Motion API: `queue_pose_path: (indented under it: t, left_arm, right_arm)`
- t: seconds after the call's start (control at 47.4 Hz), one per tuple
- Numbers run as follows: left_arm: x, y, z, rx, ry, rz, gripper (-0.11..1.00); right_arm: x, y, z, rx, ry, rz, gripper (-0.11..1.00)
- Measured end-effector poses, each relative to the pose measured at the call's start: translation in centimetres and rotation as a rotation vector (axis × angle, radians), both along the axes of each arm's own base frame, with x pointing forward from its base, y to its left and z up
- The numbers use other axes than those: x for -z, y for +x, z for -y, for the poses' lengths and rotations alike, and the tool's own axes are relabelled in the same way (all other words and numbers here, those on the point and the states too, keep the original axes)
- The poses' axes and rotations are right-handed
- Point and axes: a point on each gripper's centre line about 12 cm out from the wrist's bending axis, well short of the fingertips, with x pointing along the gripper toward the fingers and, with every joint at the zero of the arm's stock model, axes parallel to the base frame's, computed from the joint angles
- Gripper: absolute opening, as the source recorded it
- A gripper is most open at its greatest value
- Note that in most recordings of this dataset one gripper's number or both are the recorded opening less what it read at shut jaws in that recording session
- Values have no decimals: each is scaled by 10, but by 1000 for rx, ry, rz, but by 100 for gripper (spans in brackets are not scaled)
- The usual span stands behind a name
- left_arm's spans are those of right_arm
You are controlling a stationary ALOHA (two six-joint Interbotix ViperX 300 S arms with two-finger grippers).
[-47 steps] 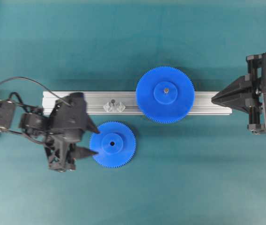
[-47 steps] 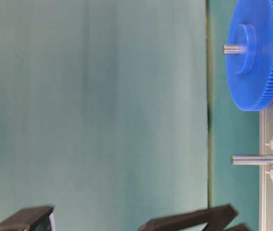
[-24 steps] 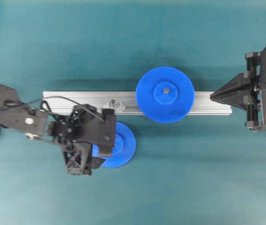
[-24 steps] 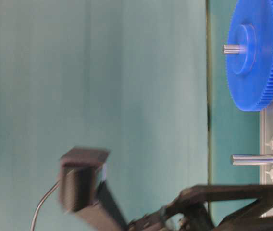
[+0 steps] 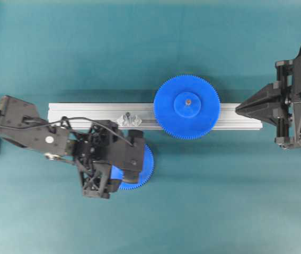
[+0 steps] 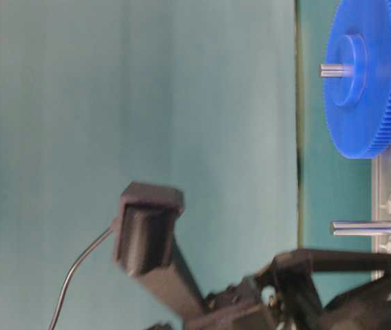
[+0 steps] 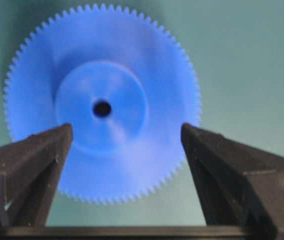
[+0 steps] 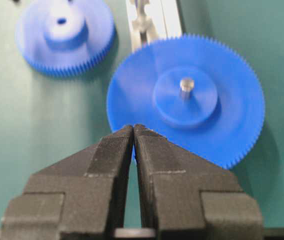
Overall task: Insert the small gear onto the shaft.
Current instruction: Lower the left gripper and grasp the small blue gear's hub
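Task barely begun. Small gear (image 7: 102, 107) lies flat on the teal worktop (image 5: 150, 47), just near of the aluminium rail (image 5: 87, 111), not yet picked up. Left gripper (image 7: 124, 150) hangs over it, jaws wide apart either side of the hub, nothing held. Shaft (image 6: 362, 227) stands bare on the rail, left of the larger gear (image 5: 187, 107). Right gripper (image 8: 133, 132) closed, empty, at the rail's right end. Left to do: grasp, lift, align hole w/ shaft, seat.

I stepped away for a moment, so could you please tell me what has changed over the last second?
The left gripper swung in over the small gear, open jaws straddling it, nothing gripped yet. The small gear, large gear, shaft and shut right gripper stayed put.
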Motion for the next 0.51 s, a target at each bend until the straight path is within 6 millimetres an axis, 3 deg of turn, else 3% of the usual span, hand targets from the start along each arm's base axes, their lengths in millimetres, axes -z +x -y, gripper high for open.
queue_pose_path:
  t: [0.211, 0.506]
  left_arm:
    - [2, 11, -3, 22, 25, -13, 90]
    - [7, 11, -7, 36, 48, -61, 90]
  right_arm:
    - [5, 6, 0, 0, 0, -2, 15]
    - [9, 15, 0, 0, -3, 20, 15]
